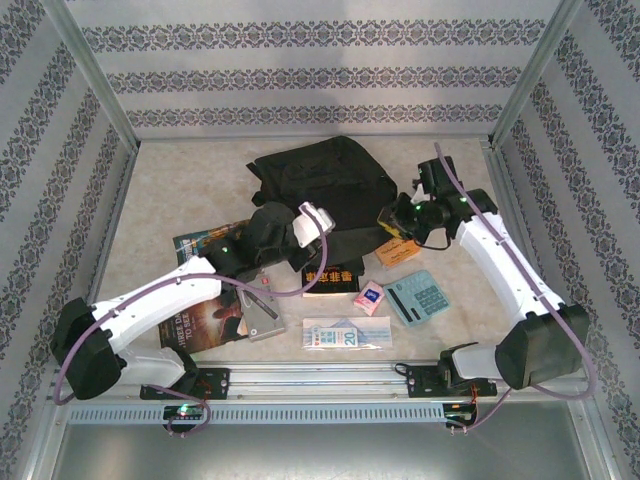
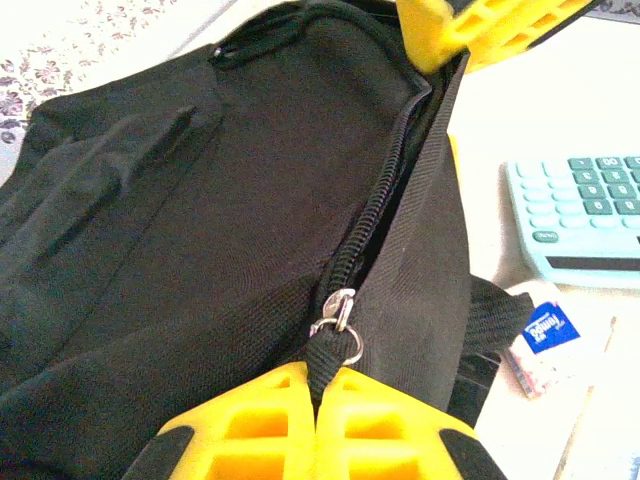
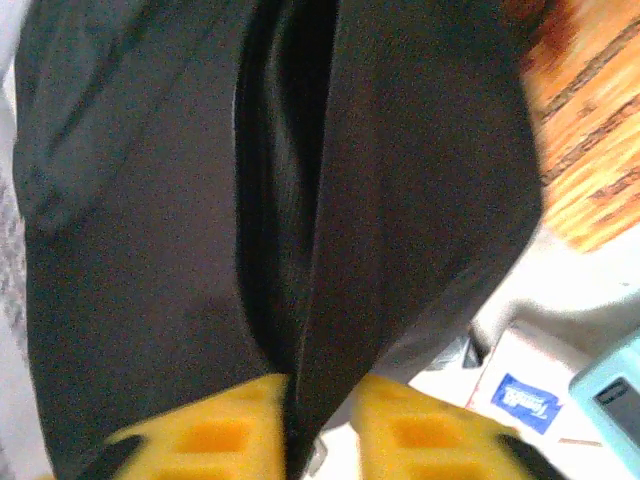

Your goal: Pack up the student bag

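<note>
The student bag [image 1: 320, 175] is a black fabric backpack lying mid-table between the two arms. Its main zipper [image 2: 375, 220] runs partly open. My left gripper [image 2: 318, 385] is shut on the black webbing tab hanging from the metal zipper pull [image 2: 342, 308], at the bag's near left edge [image 1: 318, 222]. My right gripper [image 3: 322, 420] is at the bag's right side [image 1: 392, 215]. Its yellow fingers [image 2: 480, 25] stand apart, and the edge of the bag's opening [image 3: 400, 200] hangs between them, against the left finger, with a gap to the right one.
A teal calculator [image 1: 420, 297], a pink tissue pack [image 1: 370, 298], an orange box [image 1: 397, 250], a black book with yellow lettering [image 1: 330, 278], a white packet [image 1: 345, 335], a grey case [image 1: 262, 318] and dark books [image 1: 205, 320] lie near the bag. Patterned walls enclose the table.
</note>
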You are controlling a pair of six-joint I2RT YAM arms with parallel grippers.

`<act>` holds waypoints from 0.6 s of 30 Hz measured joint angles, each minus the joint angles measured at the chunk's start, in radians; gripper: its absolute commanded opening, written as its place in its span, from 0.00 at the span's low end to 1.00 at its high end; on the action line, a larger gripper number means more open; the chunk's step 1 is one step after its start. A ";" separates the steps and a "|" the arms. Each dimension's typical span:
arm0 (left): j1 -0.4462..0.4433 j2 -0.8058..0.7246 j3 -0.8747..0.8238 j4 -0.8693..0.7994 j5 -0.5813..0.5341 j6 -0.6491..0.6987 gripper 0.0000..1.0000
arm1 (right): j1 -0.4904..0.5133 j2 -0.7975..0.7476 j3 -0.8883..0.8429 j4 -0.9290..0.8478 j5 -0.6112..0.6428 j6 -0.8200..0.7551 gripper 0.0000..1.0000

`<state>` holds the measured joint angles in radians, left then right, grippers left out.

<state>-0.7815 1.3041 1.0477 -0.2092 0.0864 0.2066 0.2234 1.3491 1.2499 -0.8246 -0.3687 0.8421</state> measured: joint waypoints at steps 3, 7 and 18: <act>0.004 0.037 0.062 -0.035 0.018 -0.019 0.00 | -0.037 0.006 0.047 -0.027 0.078 0.003 0.45; -0.018 0.117 0.154 -0.057 0.055 -0.045 0.00 | -0.042 -0.016 0.065 -0.043 0.103 0.047 0.47; -0.108 0.281 0.314 -0.111 0.179 -0.088 0.00 | -0.032 -0.188 -0.058 -0.047 0.051 0.205 0.55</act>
<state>-0.8898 1.5852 1.3617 -0.3206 0.2653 0.1188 0.1909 1.1606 1.1915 -0.8711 -0.3176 1.0470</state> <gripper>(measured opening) 0.052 0.549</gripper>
